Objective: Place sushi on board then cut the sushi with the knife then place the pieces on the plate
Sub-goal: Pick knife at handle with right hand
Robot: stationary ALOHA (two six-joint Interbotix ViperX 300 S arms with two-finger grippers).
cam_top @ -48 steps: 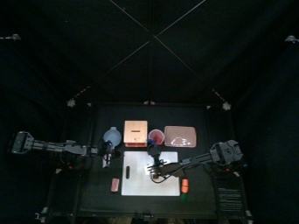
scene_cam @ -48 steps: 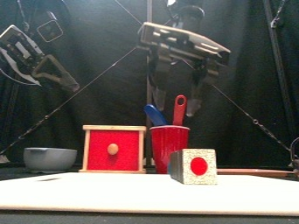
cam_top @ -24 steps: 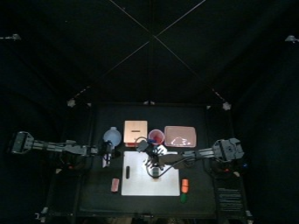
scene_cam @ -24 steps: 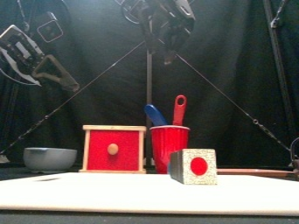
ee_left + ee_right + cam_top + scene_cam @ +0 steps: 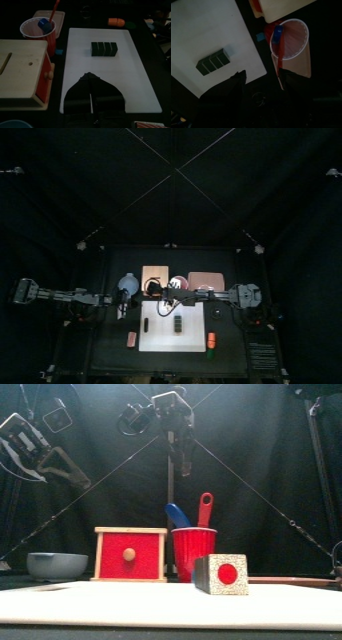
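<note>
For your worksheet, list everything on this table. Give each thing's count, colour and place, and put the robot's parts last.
cutting board: one, white, front middle of the table.
sushi roll: one, dark green blocks, on the board.
wooden box: one, pale with a red drawer front, behind the board.
cup: one, red, right of the box.
toy knives: two, one blue and one red, standing in the cup.
bowl: one, blue-grey, left of the box.
tray: one, pink, right of the cup.
small toys: two, orange-red, one left and one right of the board.
right gripper: open, above the cup.
left gripper: shut, raised at the left.
</note>
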